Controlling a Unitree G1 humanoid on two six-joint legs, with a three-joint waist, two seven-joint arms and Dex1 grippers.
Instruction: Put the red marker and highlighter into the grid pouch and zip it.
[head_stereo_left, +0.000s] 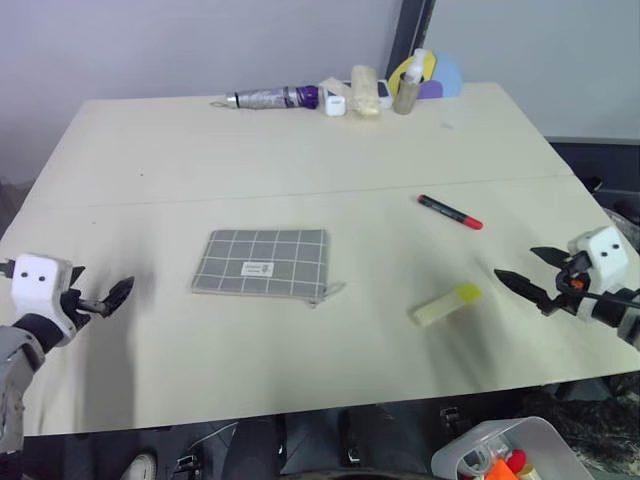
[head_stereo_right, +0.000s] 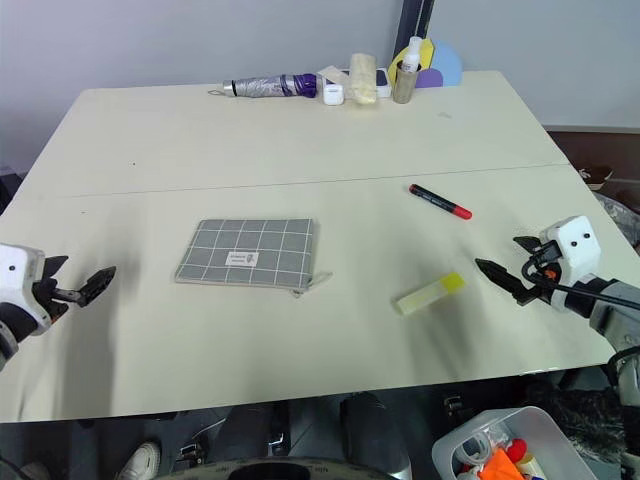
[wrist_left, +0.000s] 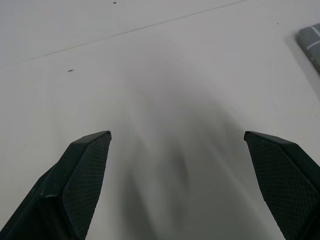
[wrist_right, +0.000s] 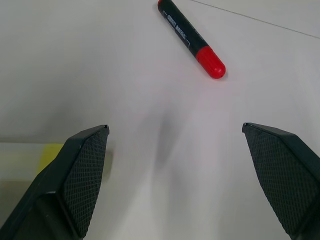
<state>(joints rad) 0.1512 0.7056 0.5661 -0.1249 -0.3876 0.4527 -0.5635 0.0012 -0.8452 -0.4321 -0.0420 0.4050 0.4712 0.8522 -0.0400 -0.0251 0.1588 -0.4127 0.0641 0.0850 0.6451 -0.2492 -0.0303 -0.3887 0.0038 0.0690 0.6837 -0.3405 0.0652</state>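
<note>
The grey grid pouch (head_stereo_left: 262, 262) lies flat near the table's middle, white label up. The red marker (head_stereo_left: 450, 212), black-bodied with a red cap, lies to its right and farther back; it is also in the right wrist view as the marker (wrist_right: 190, 37). The pale yellow-green highlighter (head_stereo_left: 446, 304) lies nearer the front. My right gripper (head_stereo_left: 516, 262) hovers open just right of the highlighter, nothing between its fingers. My left gripper (head_stereo_left: 100, 288) stands open over bare table, well left of the pouch; a corner of the pouch (wrist_left: 311, 40) is in the left wrist view.
Along the table's far edge sit a silver-and-purple tube (head_stereo_left: 272, 98), a small spray bottle (head_stereo_left: 408, 88), a cream bundle (head_stereo_left: 364, 80) and coloured discs (head_stereo_left: 440, 75). A white bin (head_stereo_left: 510, 450) with bright items stands below the front right corner.
</note>
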